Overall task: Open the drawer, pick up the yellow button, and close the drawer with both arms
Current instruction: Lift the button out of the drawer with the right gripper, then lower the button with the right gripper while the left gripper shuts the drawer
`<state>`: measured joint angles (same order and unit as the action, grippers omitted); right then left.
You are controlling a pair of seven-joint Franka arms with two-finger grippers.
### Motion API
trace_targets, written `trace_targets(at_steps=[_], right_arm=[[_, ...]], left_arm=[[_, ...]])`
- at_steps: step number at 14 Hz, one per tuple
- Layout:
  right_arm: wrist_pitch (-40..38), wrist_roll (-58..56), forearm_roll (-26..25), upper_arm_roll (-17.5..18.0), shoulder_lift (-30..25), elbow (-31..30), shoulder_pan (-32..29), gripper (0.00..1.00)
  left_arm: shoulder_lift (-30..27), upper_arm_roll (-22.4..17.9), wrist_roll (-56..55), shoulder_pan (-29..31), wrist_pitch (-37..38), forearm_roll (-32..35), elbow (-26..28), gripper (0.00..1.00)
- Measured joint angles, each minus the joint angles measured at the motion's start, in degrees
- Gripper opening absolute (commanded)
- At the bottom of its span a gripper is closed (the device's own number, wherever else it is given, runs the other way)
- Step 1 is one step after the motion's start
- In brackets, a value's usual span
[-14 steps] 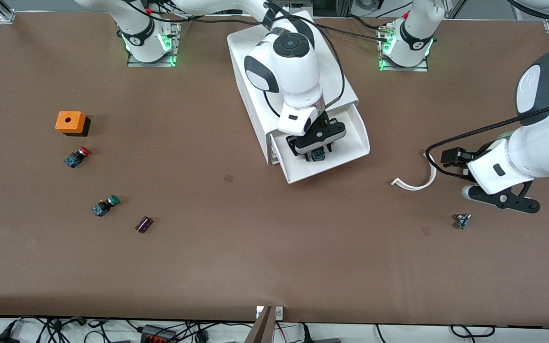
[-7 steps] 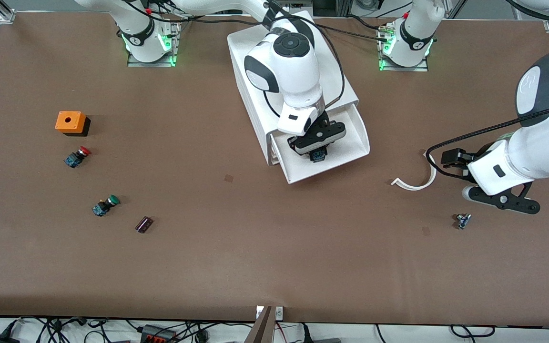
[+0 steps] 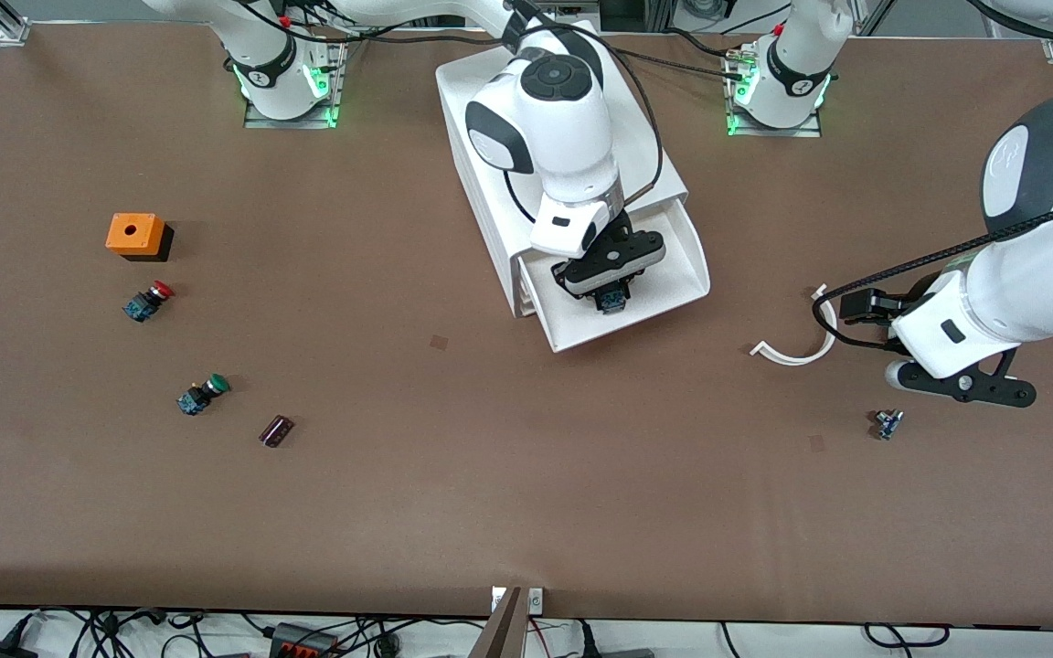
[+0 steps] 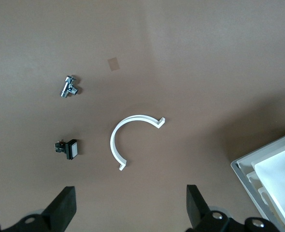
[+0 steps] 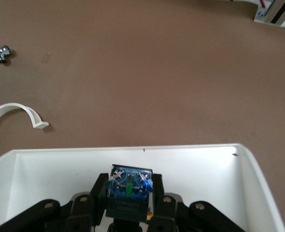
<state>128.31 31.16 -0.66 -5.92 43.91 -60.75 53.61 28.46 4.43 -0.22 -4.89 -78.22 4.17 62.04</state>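
On the brown table, the right gripper [image 3: 611, 298] has clamped the blue-bodied push button [image 5: 128, 191] and lifts it slightly from the open white plastic drawer [image 3: 673, 297]; the left gripper [image 4: 128, 212], spread open, waits at three o'clock.

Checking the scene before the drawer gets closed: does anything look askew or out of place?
The cabinet sits skewed to the table's edges, its top drawer pulled open. The right gripper is in the drawer, shut on the button. A curved white clip lies loose below the waiting, open left gripper.
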Motion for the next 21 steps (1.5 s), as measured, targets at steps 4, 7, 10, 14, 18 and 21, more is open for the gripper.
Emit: trace_targets(at_steps=[4, 7, 10, 14, 18, 21], right_arm=[[-6.00, 0.19, 0.00, -0.75, -1.30, 5.45, -2.03, 0.00], [-12.39, 0.20, 0.05, -0.97, -3.09, 5.95, -6.46, 0.00], [-19.62, 0.21, 2.62, -1.03, -3.95, 5.96, -12.85, 0.00], [-27.30, -3.05, 3.92, -0.87, -4.47, 2.40, -21.52, 0.00], [-25.10, -13.62, 4.23, -0.79, -4.74, -6.43, -27.11, 0.00], [-18.73, -21.71, 7.12, -0.79, -6.23, -14.59, -29.11, 0.00]], left_arm=[[0.00, 0.08, -6.58, 0.12, 0.00, -4.26, 0.01, 1.00], [0.25, 0.27, -13.31, 0.06, -2.51, -6.95, 1.75, 1.00], [0.92, 2.41, -18.55, -0.22, -8.72, -7.14, 5.11, 1.00], [1.35, 3.83, -29.18, -3.61, -17.53, -7.14, 10.02, 1.00], [1.48, 4.04, -39.47, -10.47, -27.99, -2.80, 16.85, 1.00], [1.49, 4.09, -48.31, -14.79, -34.52, -1.41, 21.31, 1.00]])
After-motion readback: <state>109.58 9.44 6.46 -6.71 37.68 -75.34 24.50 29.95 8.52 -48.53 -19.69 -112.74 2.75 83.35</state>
